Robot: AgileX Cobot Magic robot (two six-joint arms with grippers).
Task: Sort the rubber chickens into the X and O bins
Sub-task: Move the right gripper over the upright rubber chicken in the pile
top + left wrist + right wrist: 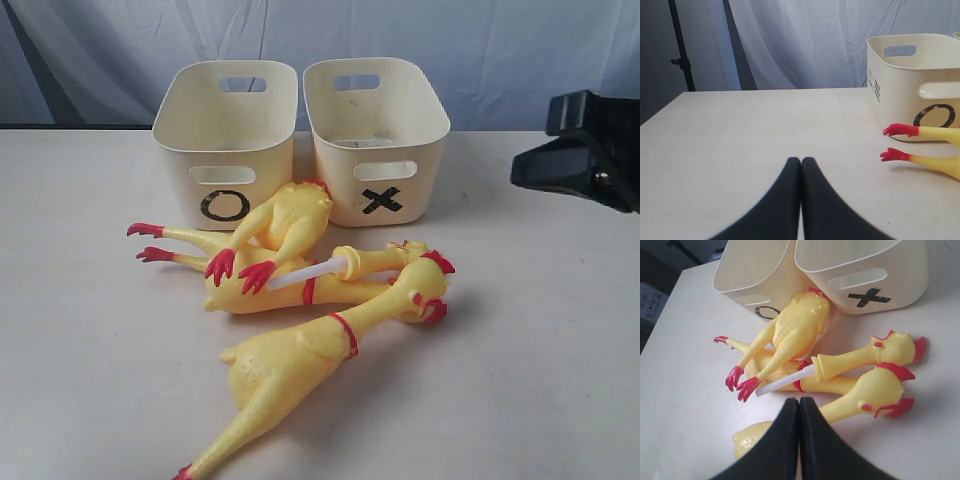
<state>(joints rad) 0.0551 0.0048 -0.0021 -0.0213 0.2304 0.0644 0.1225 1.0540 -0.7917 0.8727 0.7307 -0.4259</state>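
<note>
Several yellow rubber chickens lie in a heap in front of two cream bins. The O bin [225, 130] stands left of the X bin [380, 140]. The largest chicken [300, 365] lies nearest, its head [880, 390] to the right. A small chicken [285, 225] leans against the O bin, red feet toward me. Another chicken [385, 260] has a white tube sticking from its neck. My right gripper [799, 401] is shut and empty, high over bare table, right of the X bin. My left gripper [801, 160] is shut and empty over bare table, left of two red feet [900, 130].
The right arm's black body [585, 150] shows at the right edge of the exterior view. A white cloth backdrop hangs behind the table. A dark stand pole [680, 50] rises beyond the table's far left corner. The O bin [910, 85] sits at the right in the left wrist view.
</note>
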